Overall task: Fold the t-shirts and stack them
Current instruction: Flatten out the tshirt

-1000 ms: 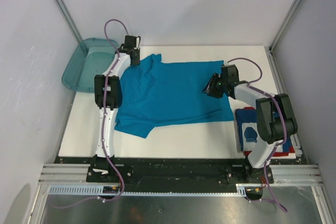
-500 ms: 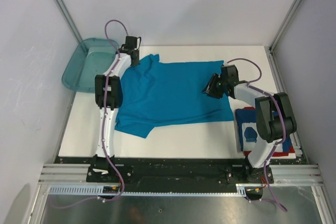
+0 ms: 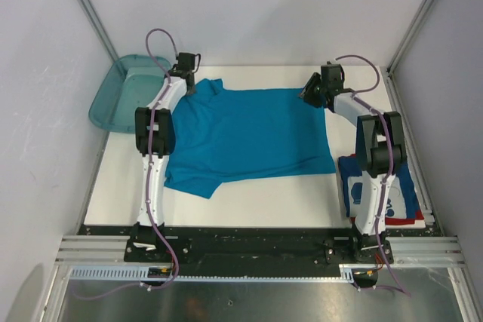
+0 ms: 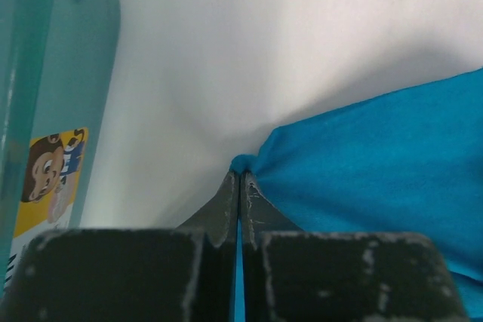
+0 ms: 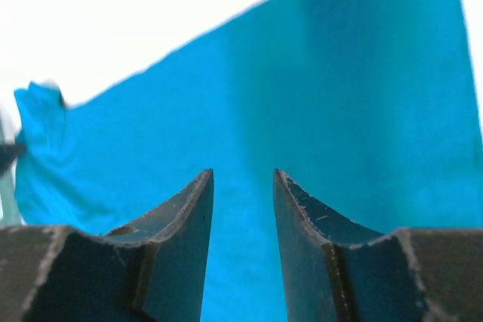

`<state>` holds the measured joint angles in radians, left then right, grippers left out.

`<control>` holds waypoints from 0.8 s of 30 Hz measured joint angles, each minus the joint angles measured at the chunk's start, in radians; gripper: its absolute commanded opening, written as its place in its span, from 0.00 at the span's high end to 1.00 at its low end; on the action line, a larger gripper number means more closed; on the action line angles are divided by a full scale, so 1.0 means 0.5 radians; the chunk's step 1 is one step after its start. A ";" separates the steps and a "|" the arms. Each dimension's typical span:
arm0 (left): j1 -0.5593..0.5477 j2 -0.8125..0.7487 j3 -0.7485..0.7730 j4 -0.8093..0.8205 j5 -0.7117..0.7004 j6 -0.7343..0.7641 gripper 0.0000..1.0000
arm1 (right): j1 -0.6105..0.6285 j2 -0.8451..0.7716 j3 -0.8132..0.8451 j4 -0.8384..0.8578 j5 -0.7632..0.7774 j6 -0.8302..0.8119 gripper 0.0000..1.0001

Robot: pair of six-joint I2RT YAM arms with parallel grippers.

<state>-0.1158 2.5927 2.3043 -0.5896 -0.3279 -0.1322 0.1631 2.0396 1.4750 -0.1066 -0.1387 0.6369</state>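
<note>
Teal t-shirt [image 3: 249,137], left claw [image 4: 240,176] newly clamped, right claw [image 5: 242,173] moved

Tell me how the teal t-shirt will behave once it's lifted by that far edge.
Likely floppy: the teal t-shirt puckers where the left gripper pinches its corner. Probably light and thin, lying flat on the table. It should sag between grip points.

The teal shirt [image 3: 249,137] was soft matt cloth, lightly creased; folded shirt [image 3: 406,197] cloth with a printed face; bin [image 3: 113,103] translucent glossy plastic; table [image 3: 256,201] white, smooth, matt; fingers [image 5: 185,231] dark, matt, scuffed at edges; rails [image 3: 256,250] bare brushed metal.
</note>
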 measured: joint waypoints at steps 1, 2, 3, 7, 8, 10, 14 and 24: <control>0.002 0.000 -0.003 0.003 -0.017 -0.006 1.00 | -0.014 0.065 0.090 -0.002 0.023 0.003 0.58; 0.004 0.000 -0.005 0.004 -0.031 -0.018 1.00 | -0.026 0.116 0.158 0.000 0.041 0.006 0.59; 0.005 0.000 -0.011 0.008 -0.043 -0.030 1.00 | -0.040 0.180 0.240 -0.004 0.059 0.011 0.59; 0.006 -0.008 -0.037 0.030 -0.078 -0.063 1.00 | -0.086 0.405 0.510 -0.026 0.112 0.040 0.60; 0.006 -0.013 -0.049 0.040 -0.090 -0.074 1.00 | -0.097 0.465 0.580 -0.048 0.121 0.047 0.60; 0.008 -0.018 -0.063 0.052 -0.103 -0.088 1.00 | -0.115 0.577 0.705 -0.094 0.137 0.060 0.61; 0.012 -0.024 -0.072 0.057 -0.108 -0.105 1.00 | -0.131 0.777 0.931 -0.196 0.145 0.107 0.68; 0.029 -0.031 -0.082 0.059 -0.108 -0.106 1.00 | -0.163 0.906 1.147 -0.404 0.163 0.249 0.82</control>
<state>-0.1013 2.5774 2.2635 -0.5602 -0.3820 -0.1852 0.0814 2.4928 2.0487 -0.3088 -0.0574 0.7612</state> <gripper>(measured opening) 0.005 0.200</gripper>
